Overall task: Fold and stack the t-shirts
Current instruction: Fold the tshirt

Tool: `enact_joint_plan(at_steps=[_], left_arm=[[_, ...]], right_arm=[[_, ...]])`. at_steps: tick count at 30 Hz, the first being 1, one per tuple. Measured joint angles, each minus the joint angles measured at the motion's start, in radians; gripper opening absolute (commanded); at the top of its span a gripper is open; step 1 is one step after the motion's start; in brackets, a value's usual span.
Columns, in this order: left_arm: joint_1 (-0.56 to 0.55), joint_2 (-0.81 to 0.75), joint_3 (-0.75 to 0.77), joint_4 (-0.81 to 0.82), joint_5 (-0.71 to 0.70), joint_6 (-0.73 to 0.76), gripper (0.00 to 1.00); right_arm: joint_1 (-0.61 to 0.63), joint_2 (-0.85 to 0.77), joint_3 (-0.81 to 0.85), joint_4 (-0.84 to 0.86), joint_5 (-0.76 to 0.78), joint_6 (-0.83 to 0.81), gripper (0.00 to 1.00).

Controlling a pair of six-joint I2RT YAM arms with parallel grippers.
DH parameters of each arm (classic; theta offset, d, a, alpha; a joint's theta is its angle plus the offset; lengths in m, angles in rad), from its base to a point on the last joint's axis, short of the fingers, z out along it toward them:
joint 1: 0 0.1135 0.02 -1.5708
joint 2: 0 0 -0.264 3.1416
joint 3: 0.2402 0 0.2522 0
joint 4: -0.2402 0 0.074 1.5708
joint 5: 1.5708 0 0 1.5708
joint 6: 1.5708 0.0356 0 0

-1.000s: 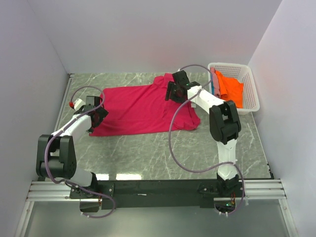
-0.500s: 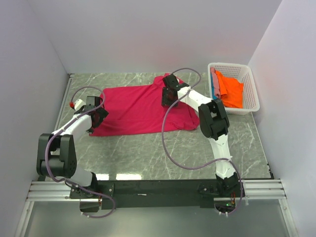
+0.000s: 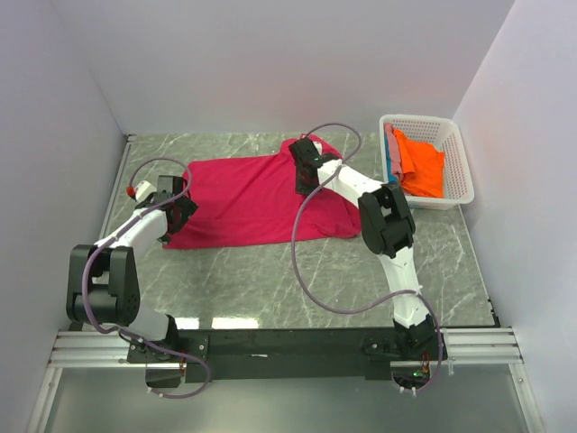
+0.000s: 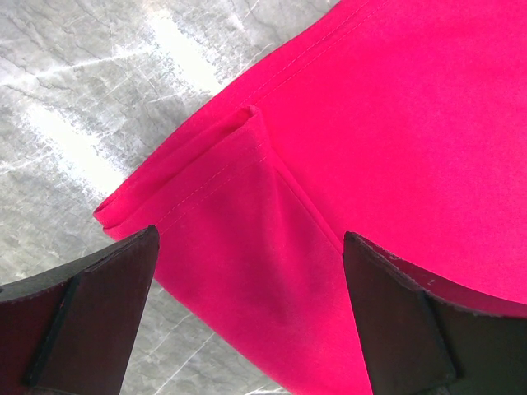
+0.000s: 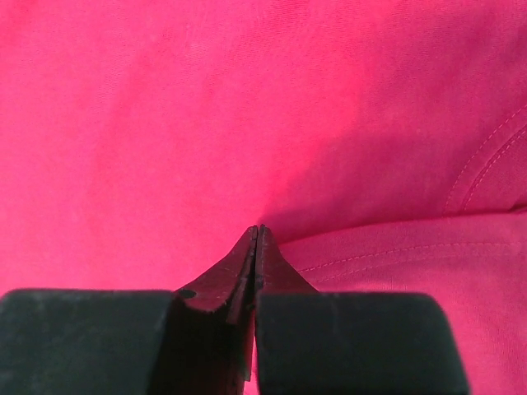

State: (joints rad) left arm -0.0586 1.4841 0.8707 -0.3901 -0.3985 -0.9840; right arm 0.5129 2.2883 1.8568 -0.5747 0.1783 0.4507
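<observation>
The crimson-pink t-shirt (image 3: 252, 198) lies spread out flat on the table (image 3: 270, 280), a bit to the left of the middle. Its far edge is near the back wall. Its left edge stops a little before the left wall. Its right edge is near the white basket (image 3: 462, 162) but does not touch it. The orange t-shirt (image 3: 422, 164) sits inside that basket. In front of the pink shirt there is a wide bare strip of table, all the way to the arm bases. That is the biggest open room.

The left end effector (image 3: 178, 209) is at the near left corner of the shirt. It is wide open and holds nothing. In the left wrist view the corner lies between the two fingers (image 4: 82, 321), and the hem there is folded over on itself.

The right end effector (image 5: 257, 234) is on the far right part of the shirt. It is shut tight, and its tips hold none of the pink cloth.

A second ago the right end effector was open and sat more to the right, by the shirt's far edge. Now it has slid left over the cloth and snapped shut. Its elbow has swung left too, away from the basket. The left arm has not moved, and the shirt lies as before.
</observation>
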Motion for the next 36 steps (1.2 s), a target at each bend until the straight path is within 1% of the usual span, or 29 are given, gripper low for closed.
enact_joint_plan(at_steps=[11,20,21,24,25,26,28,30,34,36], left_arm=[[0.000,-0.004,0.000,0.000,0.000,0.000,0.99],[0.000,-0.005,0.000,-0.004,-0.003,0.000,0.99],[0.000,-0.005,0.000,-0.004,-0.003,0.000,0.99],[0.000,-0.005,0.000,-0.006,-0.003,0.000,0.99],[0.000,-0.005,0.000,-0.008,-0.003,0.000,0.99],[0.000,-0.005,0.000,-0.010,-0.003,0.000,0.99],[0.000,-0.005,0.000,-0.012,-0.003,0.000,0.99],[0.000,-0.005,0.000,-0.012,-0.003,0.001,0.99],[0.000,-0.004,0.000,-0.012,-0.003,0.003,0.99],[0.000,-0.003,0.000,-0.012,-0.005,0.003,0.99]], right_arm=[[0.075,-0.010,0.037,-0.009,0.084,-0.026,0.00],[0.100,-0.007,0.122,0.000,0.092,-0.045,0.00],[0.101,-0.004,0.126,0.006,0.092,-0.048,0.02],[0.103,0.018,0.151,0.013,0.085,-0.051,0.30],[0.103,0.027,0.158,0.013,0.081,-0.051,0.46],[0.103,0.033,0.162,0.013,0.075,-0.053,0.50],[0.103,0.038,0.164,0.012,0.063,-0.062,0.57],[0.103,0.037,0.164,0.009,0.049,-0.062,0.59],[0.089,-0.011,0.098,0.027,0.006,-0.055,0.59],[0.069,-0.060,0.035,0.039,-0.018,-0.052,0.56]])
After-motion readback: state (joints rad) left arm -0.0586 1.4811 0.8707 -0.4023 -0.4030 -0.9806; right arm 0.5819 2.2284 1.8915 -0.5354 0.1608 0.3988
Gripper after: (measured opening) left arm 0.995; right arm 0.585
